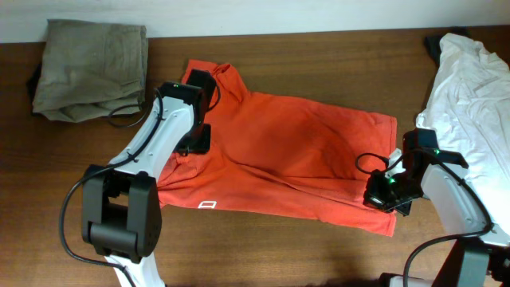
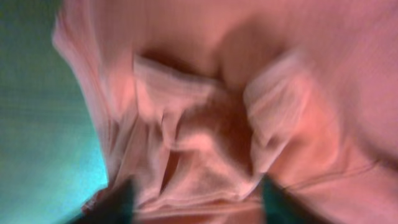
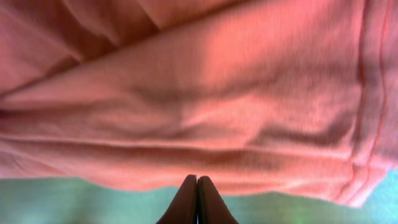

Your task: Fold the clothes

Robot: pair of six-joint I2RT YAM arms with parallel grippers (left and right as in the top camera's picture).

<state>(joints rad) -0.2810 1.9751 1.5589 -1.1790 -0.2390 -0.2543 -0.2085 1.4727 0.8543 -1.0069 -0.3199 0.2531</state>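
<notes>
Two arms flank a soft, light T-shirt [image 1: 303, 151] spread on the table [image 1: 263, 259]: left pincer [image 2: 199, 200] spread over bunched cloth far left, right pincer [image 3: 197, 186] pressed together at the near-right hem; corners look easiest to pinch.

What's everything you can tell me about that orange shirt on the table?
The T-shirt is red-orange, soft knit cloth by its look. It lies spread mostly flat but wrinkled on the brown wooden table, with its stitched hem to the right. A small white patch shows by its lower left corner. Its left end is bunched at the left hand, whose fingers stand apart. The right hand, fingers closed, meets the hem.
</notes>
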